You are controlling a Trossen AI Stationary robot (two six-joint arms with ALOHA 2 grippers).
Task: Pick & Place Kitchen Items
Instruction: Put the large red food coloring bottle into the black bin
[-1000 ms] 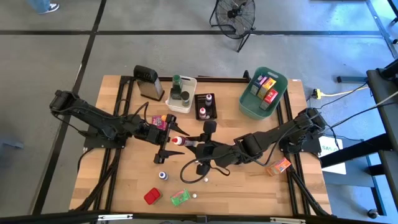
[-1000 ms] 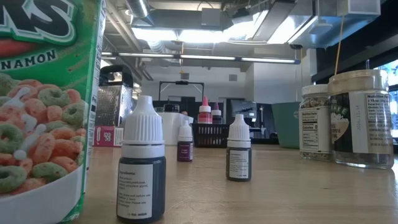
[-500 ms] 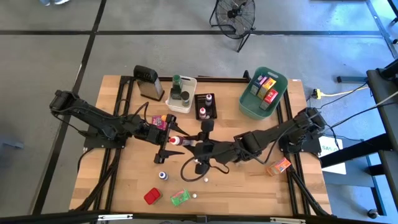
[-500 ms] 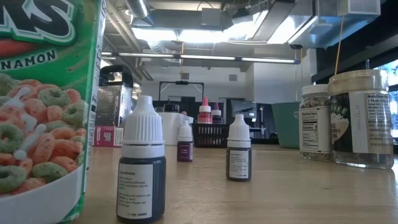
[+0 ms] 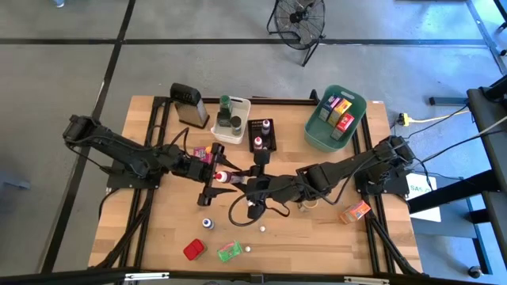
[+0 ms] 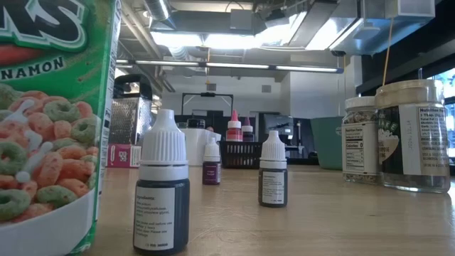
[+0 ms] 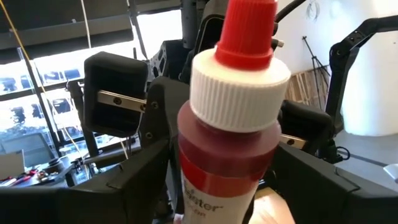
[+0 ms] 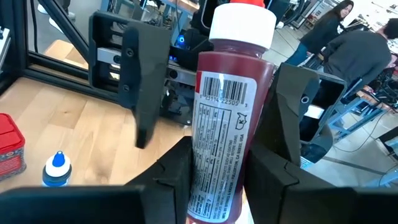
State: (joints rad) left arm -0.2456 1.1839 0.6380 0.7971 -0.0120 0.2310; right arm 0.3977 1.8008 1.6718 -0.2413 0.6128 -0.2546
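Note:
A small bottle of red liquid (image 5: 224, 178) with a white cap and red tip stands upright between my two grippers near the table's middle. My left gripper (image 5: 215, 179) is open around it; the left wrist view shows the bottle (image 7: 227, 143) rising from between its fingers (image 7: 146, 180). My right gripper (image 5: 244, 184) faces it from the table's right and is closed on it. In the right wrist view its fingers (image 8: 174, 174) stand on either side of the bottle's lower body (image 8: 224, 137). The bottle's base is off the table. My left gripper is open around the bottle's lower body (image 7: 193, 193), coming level from the table's left. The bottle stands upright in the hold, cap end up. The base and the exact contact lie below the picture's edge.
A grater (image 5: 188, 103), white bin (image 5: 242, 107), black bin (image 5: 252, 136) and teal bin (image 5: 317, 134) stand along the far side. A pink packet (image 5: 204, 153) lies just beyond the left gripper. Nearer lie a blue-capped bottle (image 5: 207, 224), red packet (image 5: 193, 249), green packet (image 5: 229, 251) and orange packet (image 5: 355, 211).
My right gripper has moved toward the table's left and slightly toward its far edge, carrying the red bottle with it. The left gripper has kept still.

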